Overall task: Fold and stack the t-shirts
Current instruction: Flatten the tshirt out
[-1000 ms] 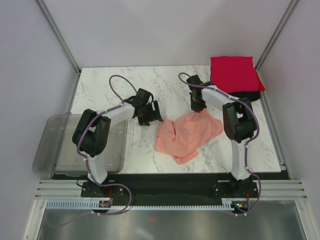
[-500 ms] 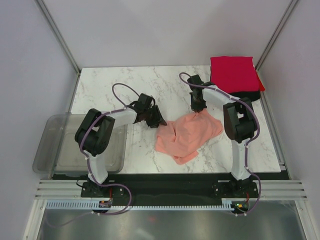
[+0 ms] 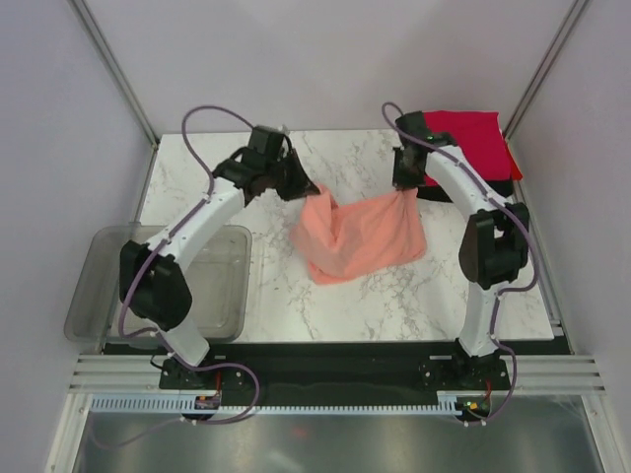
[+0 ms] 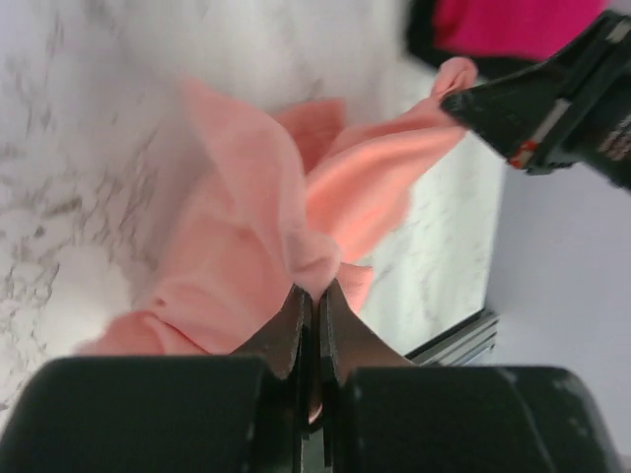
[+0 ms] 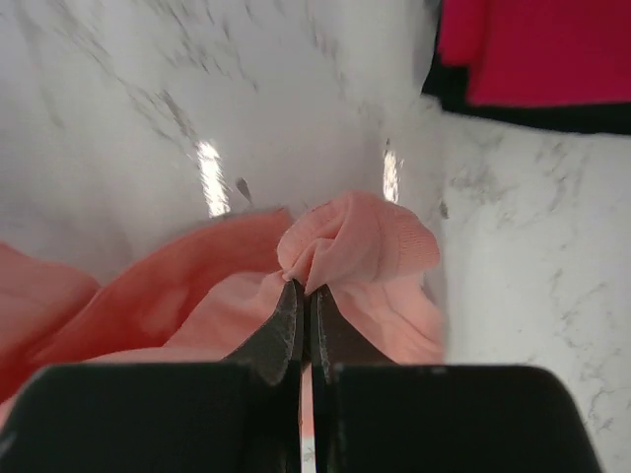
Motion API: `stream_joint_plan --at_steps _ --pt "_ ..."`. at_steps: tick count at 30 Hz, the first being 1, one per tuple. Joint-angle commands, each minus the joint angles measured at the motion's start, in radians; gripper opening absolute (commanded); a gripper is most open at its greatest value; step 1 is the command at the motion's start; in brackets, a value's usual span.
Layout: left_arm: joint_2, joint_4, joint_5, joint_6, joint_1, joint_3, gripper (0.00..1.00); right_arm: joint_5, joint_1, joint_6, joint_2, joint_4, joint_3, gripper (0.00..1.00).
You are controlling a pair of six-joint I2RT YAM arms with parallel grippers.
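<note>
Salmon-pink t-shirt is unfolded and bunched mid-table, raised between left gripper and right gripper, each pinching an edge. At far right, red t-shirt lies folded on black t-shirt. Judged: stack begun; this shirt's folding and stacking remain.

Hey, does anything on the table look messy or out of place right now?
Nothing spilled or damaged. Only the salmon-pink t-shirt is untidy: bunched and creased, pinched by the left gripper and right gripper, sagging between them. The red t-shirt sits neatly folded on the black t-shirt.
</note>
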Motion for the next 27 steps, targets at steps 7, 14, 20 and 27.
stream_joint_plan --at_steps 7,14,20,27 --pt "-0.289 -0.337 -0.105 0.078 0.007 0.406 0.02 0.110 -0.063 0.064 -0.525 -0.096 0.149 0.00" --pt "-0.727 -0.258 -0.197 -0.031 0.000 -0.172 0.21 0.019 -0.064 0.224 -1.033 0.035 -0.472 0.00" --pt "-0.955 -0.258 -0.182 -0.094 0.000 -0.583 0.87 -0.055 -0.061 0.311 -1.355 0.035 -0.856 0.96" --pt "-0.975 -0.274 -0.206 -0.059 0.000 -0.590 0.84 -0.084 -0.063 0.280 -1.284 0.006 -0.795 0.96"
